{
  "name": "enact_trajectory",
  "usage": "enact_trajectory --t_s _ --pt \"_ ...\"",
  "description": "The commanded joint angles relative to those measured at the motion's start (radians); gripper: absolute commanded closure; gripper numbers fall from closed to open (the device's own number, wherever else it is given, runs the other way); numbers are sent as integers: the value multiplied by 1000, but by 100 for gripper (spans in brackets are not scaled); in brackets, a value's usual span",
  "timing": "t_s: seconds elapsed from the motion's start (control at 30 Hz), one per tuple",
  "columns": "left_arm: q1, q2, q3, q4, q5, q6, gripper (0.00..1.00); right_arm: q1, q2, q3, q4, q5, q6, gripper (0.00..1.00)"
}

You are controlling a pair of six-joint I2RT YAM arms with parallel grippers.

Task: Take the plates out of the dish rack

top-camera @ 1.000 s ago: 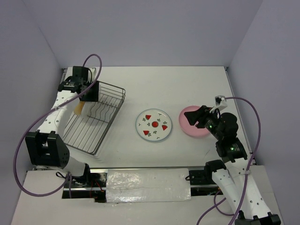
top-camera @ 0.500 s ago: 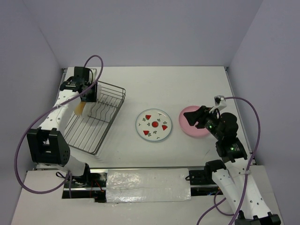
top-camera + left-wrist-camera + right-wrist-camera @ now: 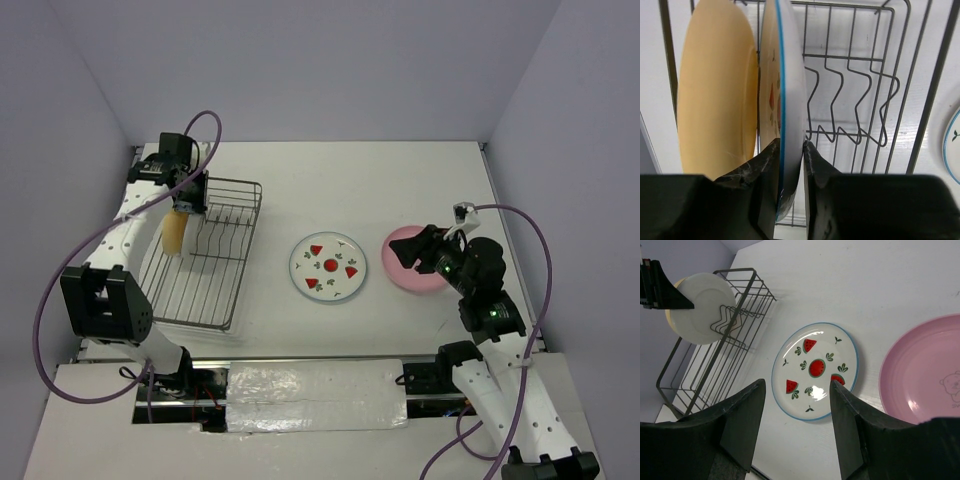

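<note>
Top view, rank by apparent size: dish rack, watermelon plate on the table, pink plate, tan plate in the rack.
1. Dish rack, clearly largest.
2. Watermelon plate and pink plate: look alike; pink partly hidden.
3. Tan plate, standing nearly edge-on, smallest.

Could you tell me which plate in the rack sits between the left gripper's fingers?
The white blue-rimmed plate, its edge clamped by the left gripper; the tan-yellow plate beside it stands outside.

Two plates [image 3: 790,100] upright in dish rack [image 3: 205,290], left, third plate [image 3: 328,267] mid-table, fourth plate [image 3: 402,274] rightmost
</note>
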Motion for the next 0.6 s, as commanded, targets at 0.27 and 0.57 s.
enact_trajectory --t_s 0.27,0.57 --pt "11 15 126 9 2 7 100 6 23 2 49 -1 -10 39" --pt "79 67 175 -5 79 -7 100 4 0 4 35 24 -14 39"
